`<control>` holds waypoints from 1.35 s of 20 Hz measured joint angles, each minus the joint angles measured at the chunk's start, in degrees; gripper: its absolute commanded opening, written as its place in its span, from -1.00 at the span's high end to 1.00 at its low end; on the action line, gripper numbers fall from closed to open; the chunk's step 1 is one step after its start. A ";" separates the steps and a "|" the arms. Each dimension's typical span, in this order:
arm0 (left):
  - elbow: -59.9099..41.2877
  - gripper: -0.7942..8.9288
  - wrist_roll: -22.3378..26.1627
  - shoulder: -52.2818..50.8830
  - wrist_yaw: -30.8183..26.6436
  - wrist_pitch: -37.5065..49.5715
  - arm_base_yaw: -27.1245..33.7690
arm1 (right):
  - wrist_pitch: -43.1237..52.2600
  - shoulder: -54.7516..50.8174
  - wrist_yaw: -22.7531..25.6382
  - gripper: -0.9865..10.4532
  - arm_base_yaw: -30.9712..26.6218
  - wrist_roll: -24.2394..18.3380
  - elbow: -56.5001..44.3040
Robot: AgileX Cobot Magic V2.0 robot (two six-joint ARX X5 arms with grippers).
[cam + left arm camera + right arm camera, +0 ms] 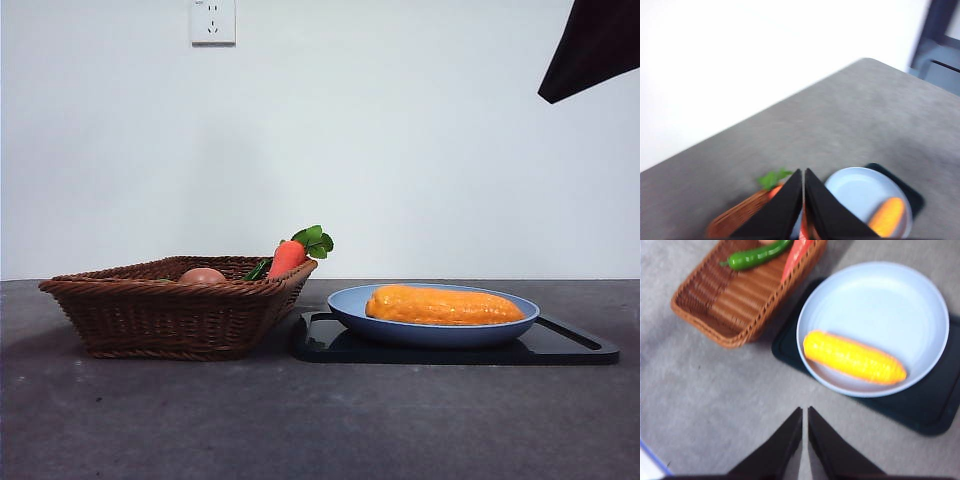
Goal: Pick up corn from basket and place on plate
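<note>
The corn (443, 305) lies on its side in the plate (345, 303), which sits on a black tray (570, 346) just beside the basket (160, 320). So the placing looks done; next the arms need only stay clear. The right gripper (805, 412) hangs above the table near the plate, jaws closed and empty, as is the left gripper (804, 175). The right wrist view shows a green pepper (756, 256) in the basket beside the carrot (288, 257).

A plain white wall (400, 150) rises behind the dark grey matte bench (300, 420), lit evenly and softly. A white plastic wall socket (213, 21) sits high on the wall. The bench's far corner (867, 62) is rounded.
</note>
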 measured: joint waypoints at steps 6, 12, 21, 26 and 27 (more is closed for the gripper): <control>-34.99 0.82 -1.57 -25.99 -0.96 20.28 14.19 | 0.66 0.00 0.02 0.82 0.00 0.00 0.00; -68.11 0.82 -5.31 -48.19 -11.76 36.37 16.24 | 0.66 0.00 0.02 0.82 0.00 0.00 0.00; -97.35 0.82 -10.21 -72.65 -20.90 37.99 16.24 | 0.70 0.00 0.00 0.82 0.00 0.00 0.00; -103.91 0.82 -12.13 -80.17 -20.92 37.83 16.24 | 0.70 0.00 0.02 0.82 0.00 0.00 0.00; -104.94 0.82 -12.57 -80.94 -20.92 37.83 16.24 | 0.70 0.00 0.02 0.82 0.00 0.00 0.00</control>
